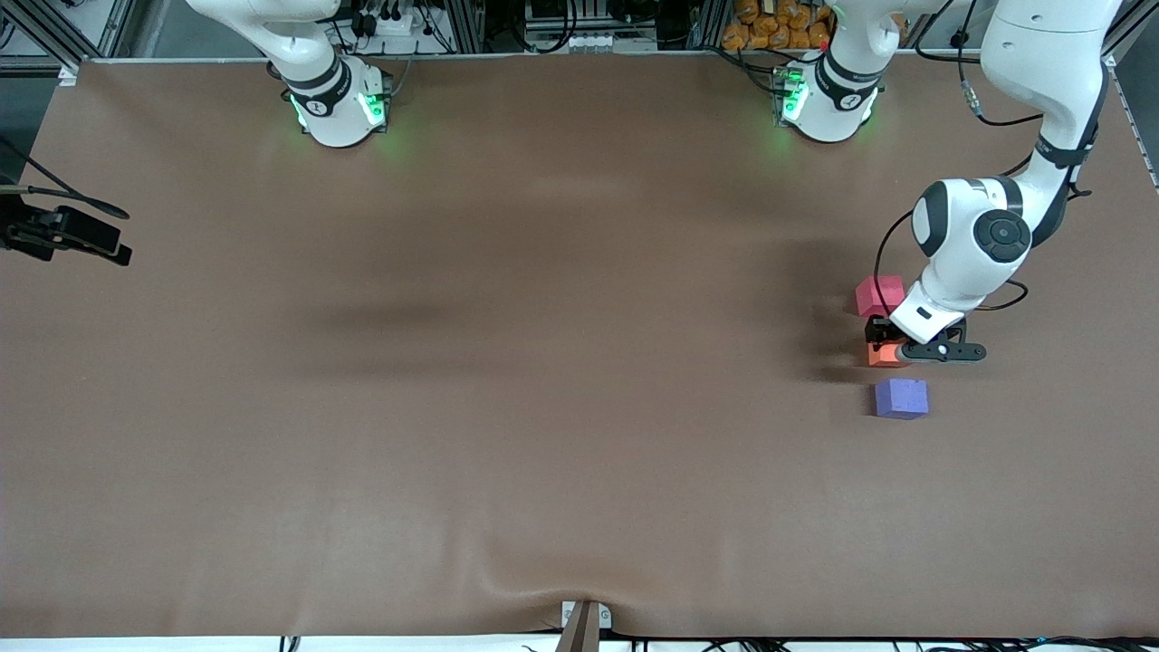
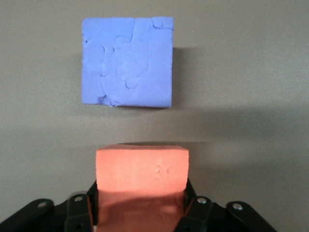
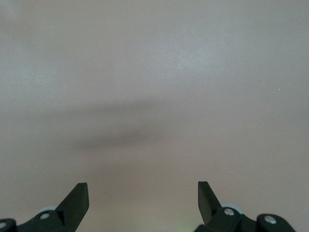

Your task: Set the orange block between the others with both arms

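Reaching down at the left arm's end of the brown table (image 1: 543,362), my left arm (image 1: 973,240) had its claw, the left gripper (image 1: 878,333), low on the orange block (image 2: 141,169). The claw stood at two sides of this block, very close to it. I could not tell if it clasped the block or only stood loosely around it.

The orange block was in a line with the two others. The red-pink cube (image 1: 878,294) was farther from the front camera and the purple-blue cube (image 1: 901,398) was nearer to it, so the orange one lay between them. It seemed to be down at the table, but my own claw covered its lower part. In the left wrist view a bare strip of table showed between the orange block and the purple-blue cube, so these two did not touch. My wrist covered the space between the orange block and the red-pink cube, and I could not judge that gap.

My right arm (image 1: 317,81) waited. Its claw, the right gripper (image 3: 143,193), hung released, with the jaws wide apart and nothing between them, over bare table that had only a soft shadow on it.
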